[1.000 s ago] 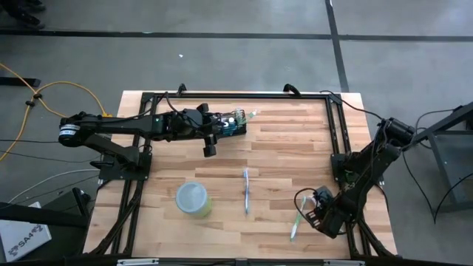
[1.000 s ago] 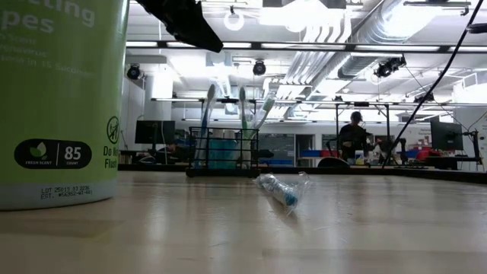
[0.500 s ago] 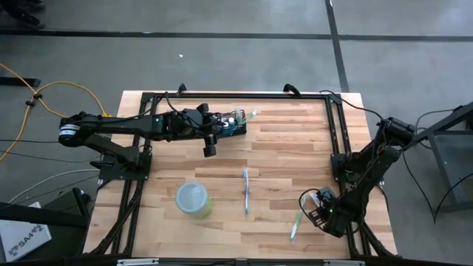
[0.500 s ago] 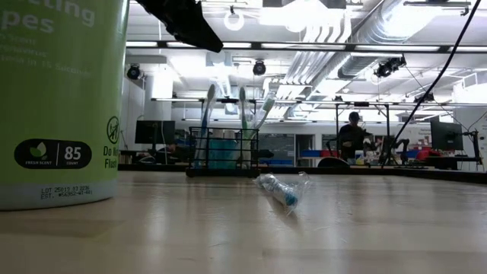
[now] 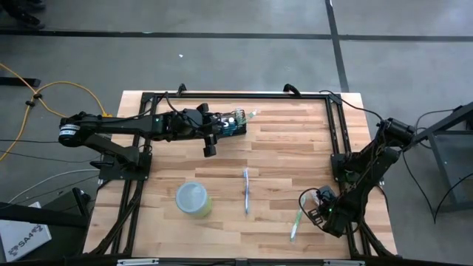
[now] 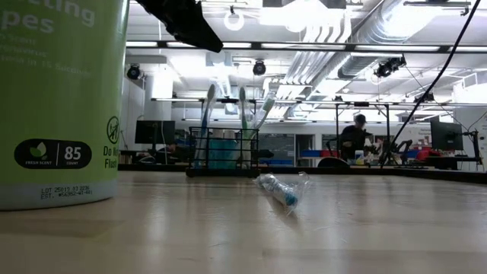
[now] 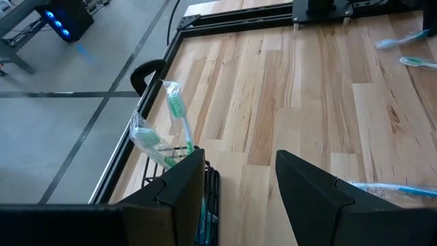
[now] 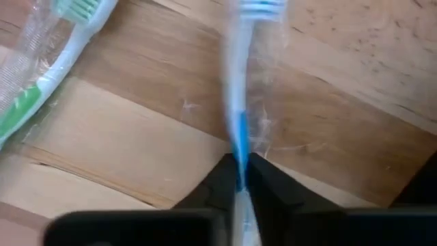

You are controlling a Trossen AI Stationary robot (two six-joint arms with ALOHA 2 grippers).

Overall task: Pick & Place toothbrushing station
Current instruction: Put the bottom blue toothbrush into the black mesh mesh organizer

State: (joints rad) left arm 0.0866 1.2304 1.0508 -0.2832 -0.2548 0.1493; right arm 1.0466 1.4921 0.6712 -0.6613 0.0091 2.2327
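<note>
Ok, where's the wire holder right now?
In the high view the wire holder sits near the table's top edge, left of centre, right at the left gripper.

Overhead, table-level, two wrist cameras — all sharing the table (image 5: 281, 148).

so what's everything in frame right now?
wooden table: one, pale wood
small black wire-mesh holder: one, far edge
wrapped toothbrushes standing in holder: three visible
round yellow-green wipes canister with pale lid: one, near left
wrapped blue toothbrush: one, lying mid-table
wrapped green toothbrush: one, lying near right
blue-and-white toothbrush: one, in right gripper
person: one, room behind
left gripper: open, at holder
right gripper: shut on blue-and-white toothbrush
</note>
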